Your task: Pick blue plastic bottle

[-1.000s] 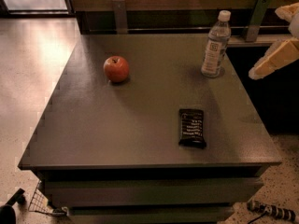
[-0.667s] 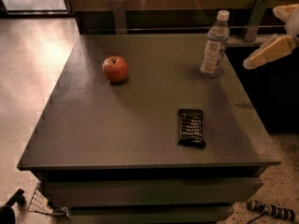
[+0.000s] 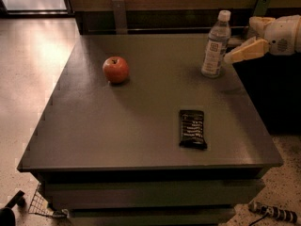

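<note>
The blue plastic bottle point(image 3: 216, 45) stands upright near the table's far right corner; it is clear and ribbed, with a white cap and a pale label. My gripper point(image 3: 240, 39) comes in from the right edge at the bottle's height. It is open and empty. Its nearer cream finger point(image 3: 245, 51) points at the bottle's lower half, with the tip just short of it. The other finger point(image 3: 259, 22) sits higher and further back.
A red apple point(image 3: 115, 69) sits on the grey table point(image 3: 122, 126) at the left middle. A black snack bar point(image 3: 192, 128) lies near the front right. A wooden wall with metal brackets runs behind the table. The floor lies to the left.
My gripper has moved left toward the bottle, so its near finger now almost reaches it. The bottle, apple and snack bar have not moved.
</note>
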